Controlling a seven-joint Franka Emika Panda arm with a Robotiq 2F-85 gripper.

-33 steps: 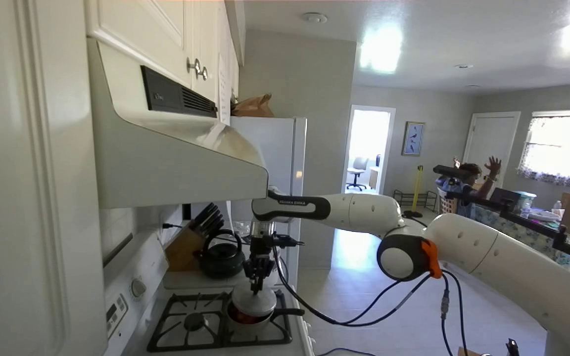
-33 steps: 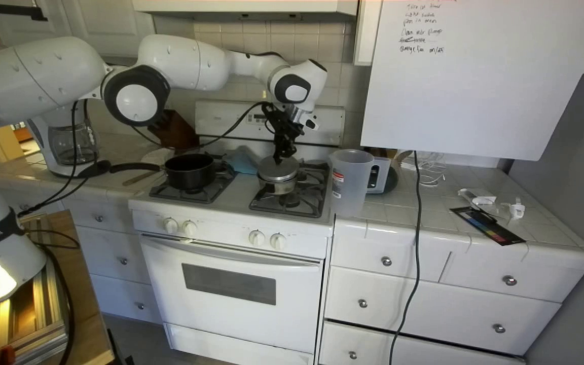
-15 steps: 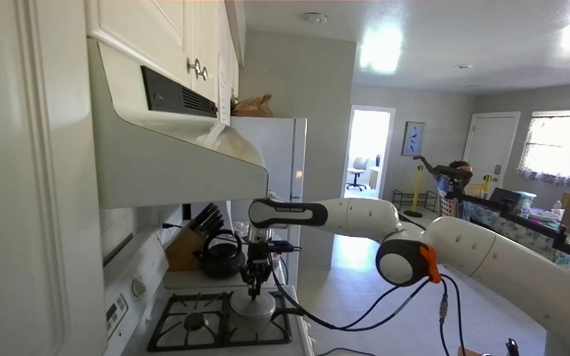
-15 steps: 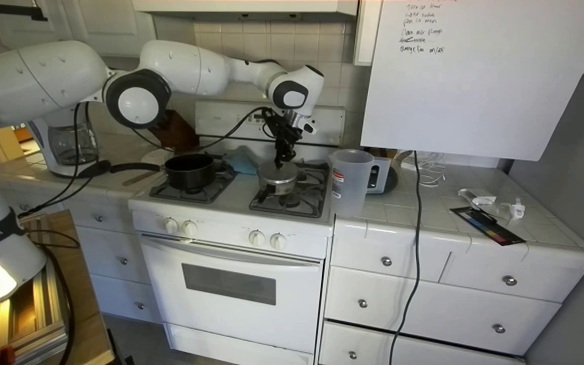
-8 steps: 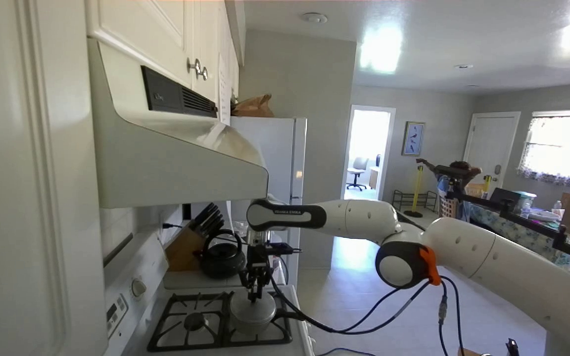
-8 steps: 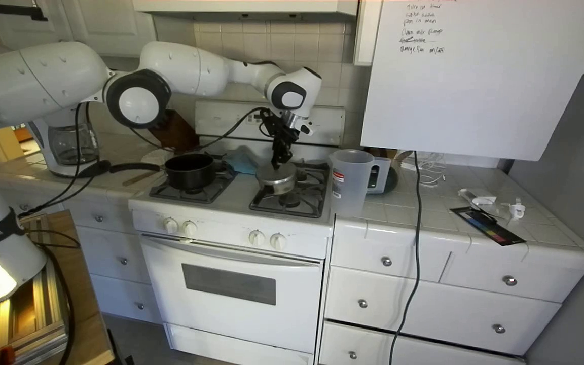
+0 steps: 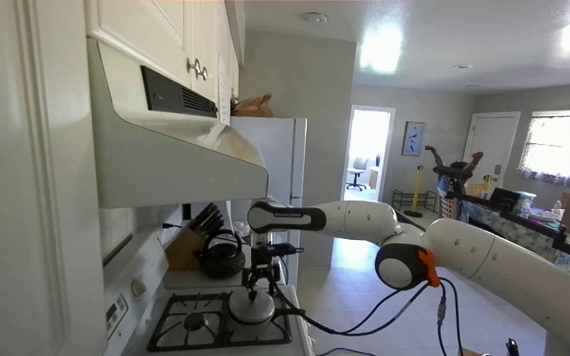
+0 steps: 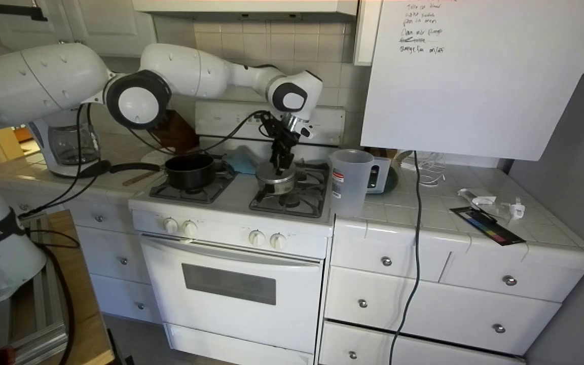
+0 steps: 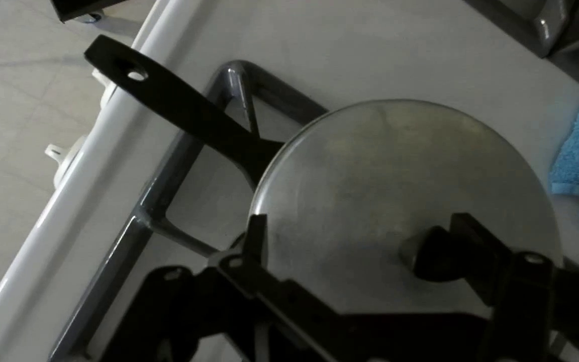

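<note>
End effector (image 9: 359,226) over round, dull-silver lid (image 9: 395,186)

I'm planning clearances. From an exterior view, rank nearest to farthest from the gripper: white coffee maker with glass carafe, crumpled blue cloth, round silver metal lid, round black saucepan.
1. Round silver metal lid, directly under the gripper.
2. Blue cloth, picture-left of the lid.
3. Round black saucepan, farther left.
4. White coffee maker, farthest left.
</note>
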